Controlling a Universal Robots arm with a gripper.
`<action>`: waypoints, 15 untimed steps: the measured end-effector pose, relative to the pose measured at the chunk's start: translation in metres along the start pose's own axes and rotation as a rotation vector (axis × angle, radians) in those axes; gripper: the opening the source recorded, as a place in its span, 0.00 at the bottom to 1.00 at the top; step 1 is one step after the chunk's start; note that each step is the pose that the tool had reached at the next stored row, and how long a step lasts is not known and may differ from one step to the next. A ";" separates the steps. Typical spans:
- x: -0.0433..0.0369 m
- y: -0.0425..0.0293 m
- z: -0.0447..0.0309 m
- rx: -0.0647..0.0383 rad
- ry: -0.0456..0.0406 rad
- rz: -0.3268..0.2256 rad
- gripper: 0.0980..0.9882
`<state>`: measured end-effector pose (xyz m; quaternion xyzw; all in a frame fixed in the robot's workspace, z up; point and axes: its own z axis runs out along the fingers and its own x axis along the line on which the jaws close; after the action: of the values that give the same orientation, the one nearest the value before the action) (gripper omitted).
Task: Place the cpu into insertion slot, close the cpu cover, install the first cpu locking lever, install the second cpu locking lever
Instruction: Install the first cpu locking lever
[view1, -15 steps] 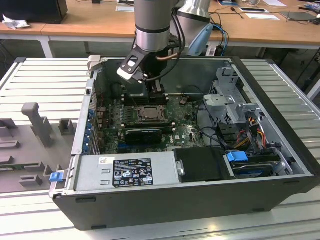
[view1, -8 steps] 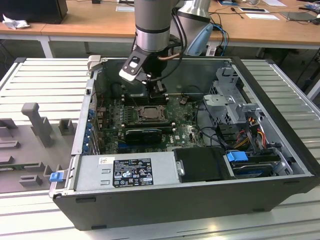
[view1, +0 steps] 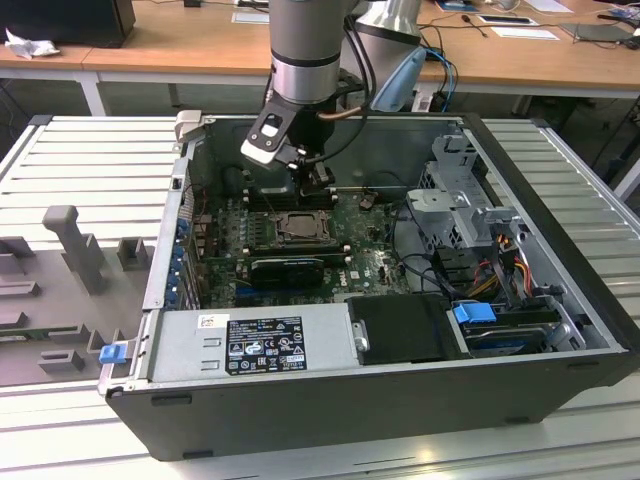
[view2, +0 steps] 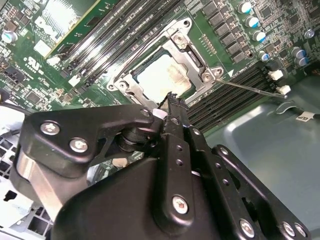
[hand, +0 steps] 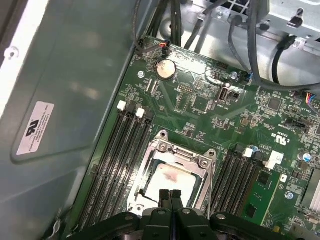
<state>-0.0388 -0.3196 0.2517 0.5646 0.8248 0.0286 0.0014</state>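
Claw closed tight, fingers pressed together, nothing between them that we can see. It hangs just above one edge of the insertion slot. Inside that slot we note the cpu lying flat, the cpu cover framing it. Memory slots flank the insertion slot, and a thin lever juts from one corner.

Black gripper low over the green motherboard, fingers pressed together, tips over one rim of the insertion slot. Pale cpu lying inside, framed by the silver cpu cover lying flat. Thin locking lever jutting from the socket's corner across black memory slots.
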 end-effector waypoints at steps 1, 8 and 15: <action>0.0000 0.0000 0.0000 0.000 0.0002 -0.004 0.01; 0.0000 0.0000 0.0000 0.002 0.0028 -0.056 0.01; 0.0000 0.0001 -0.0021 0.004 0.0064 -0.130 0.01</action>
<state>-0.0388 -0.3196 0.2538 0.5099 0.8598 0.0286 -0.0005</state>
